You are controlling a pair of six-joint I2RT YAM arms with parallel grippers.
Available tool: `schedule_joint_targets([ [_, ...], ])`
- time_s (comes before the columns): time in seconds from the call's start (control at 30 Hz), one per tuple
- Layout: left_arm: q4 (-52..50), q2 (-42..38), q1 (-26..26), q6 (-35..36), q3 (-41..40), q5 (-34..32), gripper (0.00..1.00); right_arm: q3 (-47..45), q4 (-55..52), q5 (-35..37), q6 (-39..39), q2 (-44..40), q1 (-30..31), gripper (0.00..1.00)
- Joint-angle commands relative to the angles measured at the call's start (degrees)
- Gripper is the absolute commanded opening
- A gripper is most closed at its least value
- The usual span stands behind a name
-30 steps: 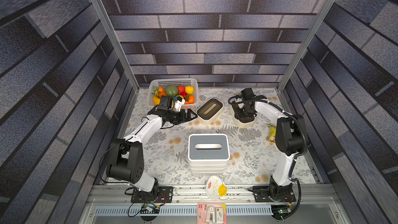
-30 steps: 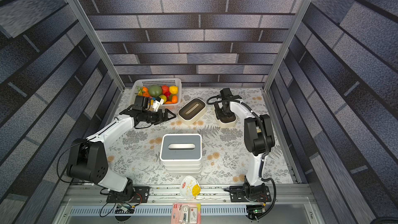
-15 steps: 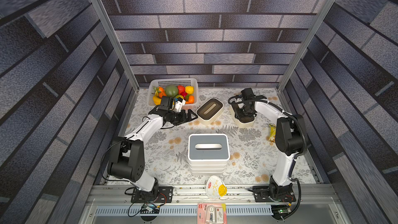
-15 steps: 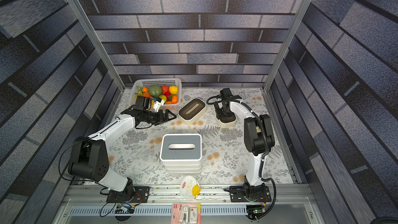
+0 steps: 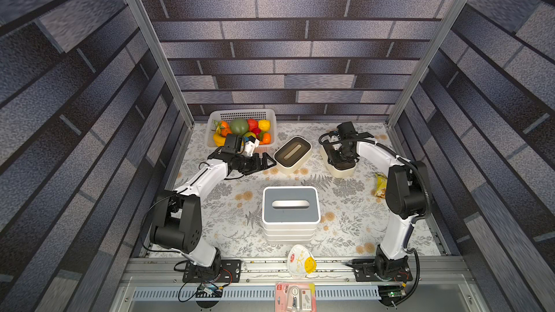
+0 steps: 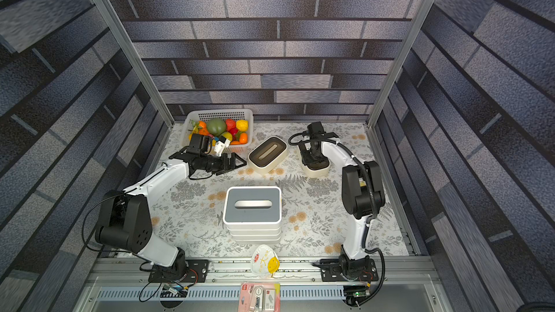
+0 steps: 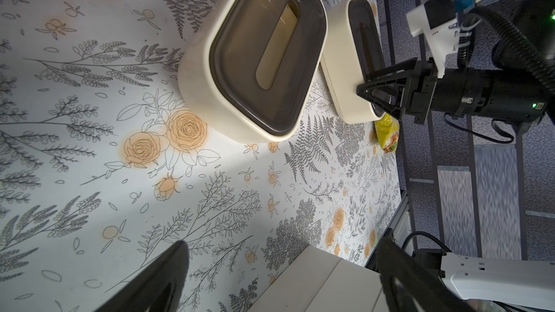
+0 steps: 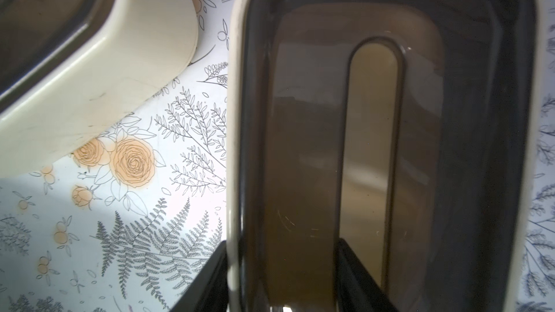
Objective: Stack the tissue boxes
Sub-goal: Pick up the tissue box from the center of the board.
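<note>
The right tool [image 8: 280, 247] was pinching one long wall of the right cream box [image 5: 342, 172], apparently grounded at the back of the surface [image 5: 240, 205]. The left tool [image 5: 268, 160] hung spread beside the other cream box [image 5: 292, 153]. Next, I judged, came a level lift onto the stack [image 5: 289, 208].

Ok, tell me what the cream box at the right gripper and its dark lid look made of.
Cream box: probably moulded plastic, satin-smooth, rounded seamless corners. Dark lid: seemingly tinted translucent plastic, glossy; the inside shows through, with reflections.
</note>
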Motion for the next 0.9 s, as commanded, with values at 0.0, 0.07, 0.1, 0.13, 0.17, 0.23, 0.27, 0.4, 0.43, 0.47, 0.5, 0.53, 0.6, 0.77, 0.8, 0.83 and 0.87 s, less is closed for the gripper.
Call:
schedule_joint_targets([
  [0.0,-1.2,-0.1,-0.3,1.3,1.5,0.2,1.0,-1.1,0.5,-0.6,0.8,-4.5,-0.3,0.48],
  [0.07,-1.4,-0.3,-0.3,1.3,1.6,0.2,1.0,-2.1,0.8,-0.8,0.9,-5.6,-0.2,0.48],
  [0.1,-1.4,-0.5,-0.6,1.3,1.6,0.1,1.0,-2.6,0.8,-1.0,1.0,-6.0,-0.3,0.47],
  [0.13,-1.4,-0.7,-0.6,1.3,1.6,0.1,1.0,-3.2,0.9,-1.1,1.2,-6.6,-0.3,0.47],
  [0.17,-1.4,-0.9,-0.8,1.4,1.5,0.1,1.0,-3.8,1.1,-1.3,1.3,-7.1,-0.3,0.47],
  [0.23,-1.4,-1.1,-1.0,1.4,1.5,-0.2,1.0,-5.0,1.2,-1.2,1.4,-8.2,-0.3,0.47],
  [0.27,-1.4,-1.1,-1.1,1.5,1.4,-0.3,1.0,-5.6,1.3,-1.2,1.4,-8.8,-0.3,0.46],
  [0.4,-1.7,-1.0,-1.3,1.7,1.6,-0.5,1.0,-8.5,2.0,-1.2,1.3,-12.0,-0.3,0.46],
  [0.43,-1.7,-1.1,-1.4,1.7,1.6,-0.4,1.0,-8.8,1.9,-1.3,1.2,-12.7,-0.3,0.46],
  [0.47,-1.7,-1.2,-1.4,1.7,1.6,-0.2,1.0,-9.3,1.9,-1.4,1.2,-13.5,-0.3,0.46],
  [0.5,-1.6,-1.3,-1.3,1.7,1.6,-0.1,1.0,-9.8,1.8,-1.6,1.2,-14.1,-0.3,0.46],
  [0.53,-1.5,-1.4,-1.4,1.7,1.6,0.0,1.0,-10.2,1.8,-1.8,1.2,-14.7,-0.3,0.46],
  [0.6,-1.7,-1.8,-1.0,2.0,1.6,-0.1,1.0,-11.3,1.7,-2.0,1.3,-16.1,-0.3,0.46],
  [0.77,-1.3,-3.1,1.0,2.0,1.2,-0.3,1.0,-13.4,1.7,-2.8,1.3,-19.2,-0.3,0.46],
  [0.8,-1.1,-3.3,1.4,1.9,1.2,-0.4,1.0,-13.7,1.5,-2.8,1.1,-19.8,-0.3,0.46],
  [0.83,-1.0,-3.5,1.9,1.9,1.1,-0.4,1.0,-13.8,1.3,-2.9,1.0,-20.2,-0.3,0.46],
  [0.87,-1.0,-3.7,2.3,1.9,1.0,-0.5,1.0,-13.9,0.9,-3.0,0.9,-20.7,-0.3,0.46],
])
